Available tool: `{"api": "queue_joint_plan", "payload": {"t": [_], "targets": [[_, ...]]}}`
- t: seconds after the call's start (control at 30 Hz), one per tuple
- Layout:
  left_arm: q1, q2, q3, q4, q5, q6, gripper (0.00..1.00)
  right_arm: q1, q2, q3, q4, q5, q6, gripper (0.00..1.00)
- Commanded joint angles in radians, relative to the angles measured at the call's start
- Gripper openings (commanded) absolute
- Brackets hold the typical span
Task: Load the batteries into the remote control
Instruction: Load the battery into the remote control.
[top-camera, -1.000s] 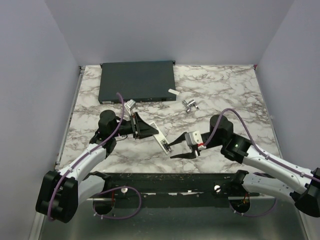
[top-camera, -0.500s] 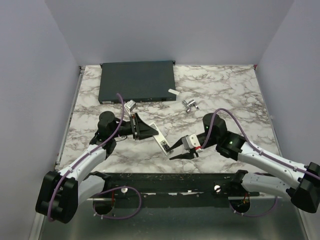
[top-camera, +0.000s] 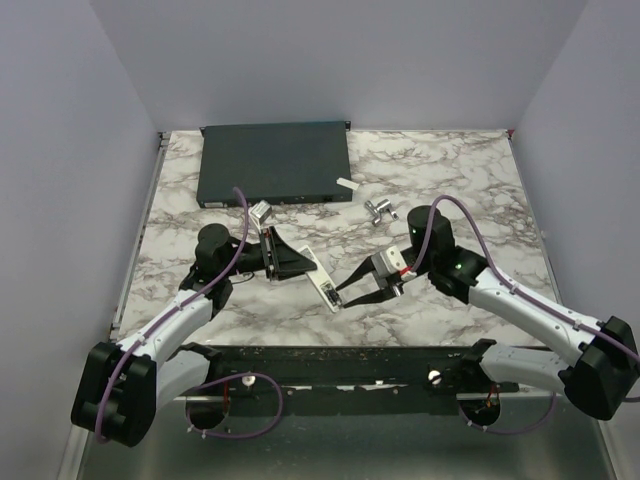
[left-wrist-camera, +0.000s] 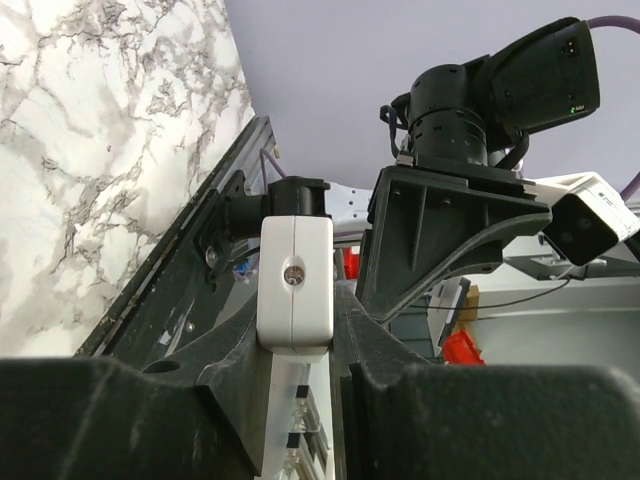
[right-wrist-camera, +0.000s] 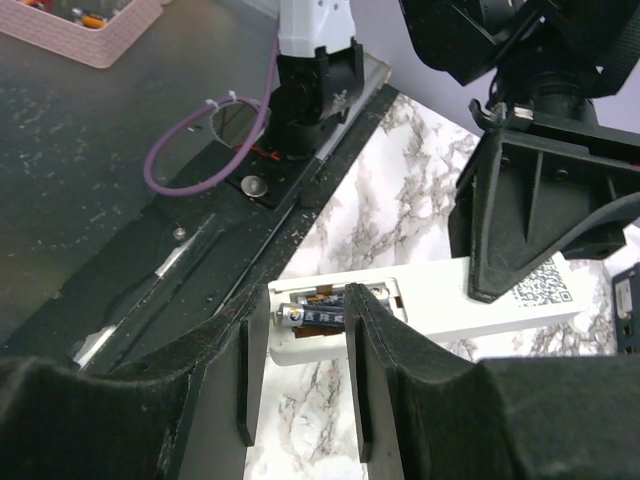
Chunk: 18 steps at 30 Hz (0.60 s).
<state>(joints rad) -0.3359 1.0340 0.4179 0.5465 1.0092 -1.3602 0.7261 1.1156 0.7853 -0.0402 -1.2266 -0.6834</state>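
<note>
Moved inward, the right gripper (top-camera: 346, 295) now sits at the remote (top-camera: 318, 276), jaws narrowly parted around a battery (right-wrist-camera: 310, 317) in the open bay; whether it is gripped cannot be told. The remote is clamped by the left gripper (top-camera: 287, 258). If pressed askew, the battery could be popped out.

Remote control (top-camera: 318, 277) is mid-table (top-camera: 450, 170), slanting rear-L to front-R. Its rear part is clamped in my L gripper (top-camera: 293, 262), which comes in from the left. My R gripper (top-camera: 343, 297) comes from the right w/ tips at the remote's front end, fingers apart. Two batteries sit in the open bay at that end; in the R wrist view they show btwn my two fingers. Far rear-L: flat box (top-camera: 275, 162). Small tab (top-camera: 346, 183) lies just off the box's front-R corner. Metal bits (top-camera: 380, 210) are right of the tab, behind my R wrist.
</note>
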Motion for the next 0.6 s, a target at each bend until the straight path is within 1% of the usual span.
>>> {"api": "queue_joint_plan", "payload": {"t": [0.0, 0.2, 0.57], "targets": [[-0.004, -0.013, -0.011, 0.053, 0.029, -0.012, 0.0, -0.009, 0.006, 0.027, -0.006, -0.1, -0.026, 0.43], [-0.005, -0.006, -0.017, 0.066, 0.03, -0.017, 0.0, -0.008, 0.011, 0.019, -0.005, -0.121, -0.038, 0.43], [-0.004, -0.008, -0.017, 0.079, 0.031, -0.023, 0.0, -0.008, 0.083, 0.052, -0.005, -0.169, -0.051, 0.41]]}}
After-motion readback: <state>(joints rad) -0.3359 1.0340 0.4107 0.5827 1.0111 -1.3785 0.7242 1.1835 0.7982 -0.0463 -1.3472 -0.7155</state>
